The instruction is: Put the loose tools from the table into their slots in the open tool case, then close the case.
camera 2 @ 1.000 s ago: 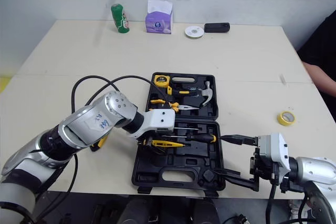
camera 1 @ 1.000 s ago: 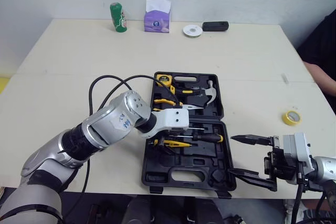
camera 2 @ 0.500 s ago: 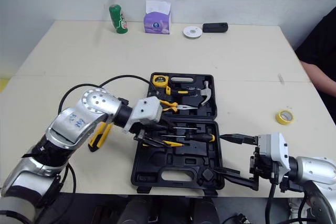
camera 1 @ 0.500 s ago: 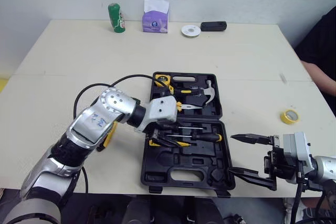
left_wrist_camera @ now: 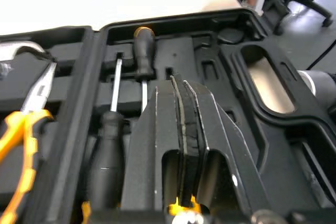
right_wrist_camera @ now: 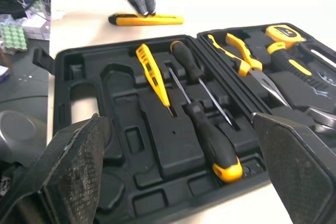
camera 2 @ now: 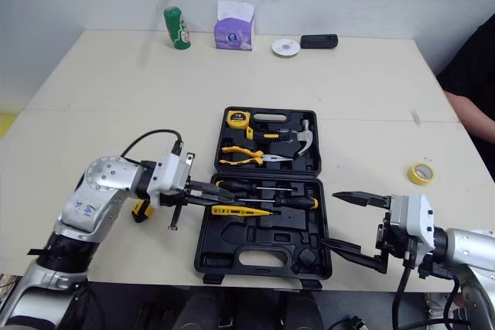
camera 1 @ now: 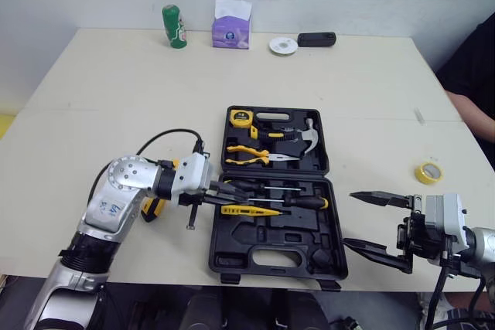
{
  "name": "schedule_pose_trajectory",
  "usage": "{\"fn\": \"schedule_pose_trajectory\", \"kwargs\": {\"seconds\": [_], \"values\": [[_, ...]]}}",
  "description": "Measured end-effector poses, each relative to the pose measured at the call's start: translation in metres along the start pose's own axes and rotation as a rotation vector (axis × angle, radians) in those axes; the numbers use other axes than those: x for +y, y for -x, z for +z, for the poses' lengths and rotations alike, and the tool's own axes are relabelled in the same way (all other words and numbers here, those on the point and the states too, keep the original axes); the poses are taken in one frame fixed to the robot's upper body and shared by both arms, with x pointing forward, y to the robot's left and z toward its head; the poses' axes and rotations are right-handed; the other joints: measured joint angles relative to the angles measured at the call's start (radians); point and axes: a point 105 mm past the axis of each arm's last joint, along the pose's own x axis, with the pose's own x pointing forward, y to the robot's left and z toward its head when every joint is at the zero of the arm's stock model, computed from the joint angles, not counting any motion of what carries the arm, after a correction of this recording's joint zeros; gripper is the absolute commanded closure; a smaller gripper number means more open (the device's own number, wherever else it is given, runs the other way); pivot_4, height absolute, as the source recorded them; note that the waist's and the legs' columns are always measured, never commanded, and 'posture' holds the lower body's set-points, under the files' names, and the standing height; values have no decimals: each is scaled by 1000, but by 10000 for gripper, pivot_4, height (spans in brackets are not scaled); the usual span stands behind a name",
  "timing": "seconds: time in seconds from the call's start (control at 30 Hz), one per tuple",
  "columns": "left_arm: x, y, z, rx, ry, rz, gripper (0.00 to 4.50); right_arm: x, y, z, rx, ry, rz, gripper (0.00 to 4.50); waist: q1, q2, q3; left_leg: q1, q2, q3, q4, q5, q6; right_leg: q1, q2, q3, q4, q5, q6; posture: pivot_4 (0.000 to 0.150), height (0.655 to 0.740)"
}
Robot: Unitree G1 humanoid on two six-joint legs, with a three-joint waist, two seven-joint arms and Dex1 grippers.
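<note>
Judging by how things lie, we put the task well past halfway. The black plastic tool case (camera 1: 232, 251) lies open on the cream table (camera 1: 116, 98). In its moulded halves are the yellow tape measure (camera 1: 242, 118), the steel-headed hammer (camera 1: 308, 130), the yellow-handled pliers (camera 1: 254, 154), two black-handled screwdrivers (camera 1: 302, 202) and the slim yellow tester screwdriver (camera 1: 249, 210). The tester lies just ahead of the left gripper (left_wrist_camera: 182, 85) and apart from it. That gripper hovers at the case's edge with its fingers pressed together on nothing that we can see. Three things look left to do: the yellow utility knife (right_wrist_camera: 147, 20) lies on the table behind the left gripper, beside its forearm, and is not yet in the case; several recesses ahead of the right gripper (camera 1: 377, 224) are bare; and the lid is not yet shut. The right gripper sits just off the case's other side, fingers spread wide and empty. A yellow roll of tape (camera 1: 429, 172) lies on the table beyond it, and we cannot tell whether it belongs in the case. Against a second ago, the left gripper has drawn back from over the tester's slot to the case's edge, uncovering the tester. The right gripper is about where it was, still spread.
</note>
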Motion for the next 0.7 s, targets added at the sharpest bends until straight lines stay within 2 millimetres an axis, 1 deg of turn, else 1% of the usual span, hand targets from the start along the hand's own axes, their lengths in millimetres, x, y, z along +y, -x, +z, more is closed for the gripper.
{"fn": "schedule_pose_trajectory", "kwargs": {"seconds": [0.1, 0.17, 0.27, 0.37, 0.53, 0.7], "values": [[-4, -5, -8, 0, -54, 5, 43862, 0, 0, 0, 7, 17, -3, 0, 0, 0, 0, 0, 0, 0, 0, 0, 0, 0, -1, 0, 0, 0, 0, 1500, 7400], [-7, -9, -26, 69, -59, -12, 43862, -1, 1, -1, 9, 24, -4, 0, 0, 0, 0, 0, 0, 0, 0, 0, 0, 0, -1, -1, 0, 0, 0, 1500, 7400], [-6, -10, -38, 102, -34, 0, 43862, -1, 1, -2, 10, 23, -8, 0, -1, 0, 0, 0, 0, 0, 0, 0, 0, 0, -1, -1, 0, 0, 0, 1500, 7400], [-2, -12, -41, 97, -30, 17, 43862, -2, 3, -3, 13, 15, -14, 0, 0, 0, 0, 0, 0, 0, 0, -1, 1, 0, -1, -1, 0, 0, 0, 1500, 7400], [-4, -16, -48, 115, -25, 9, 43862, -1, 5, -5, 19, 12, -24, 0, -1, 0, 0, 0, 0, 0, 0, -1, 1, 0, -1, -1, 0, 0, 0, 1500, 7400], [-5, -17, -50, 119, -43, -3, 43862, -2, 7, -4, 22, 16, -34, 0, -1, 0, 0, 0, 0, 0, 0, -1, 1, 0, -1, -1, 0, 0, 0, 1500, 7400]]}}
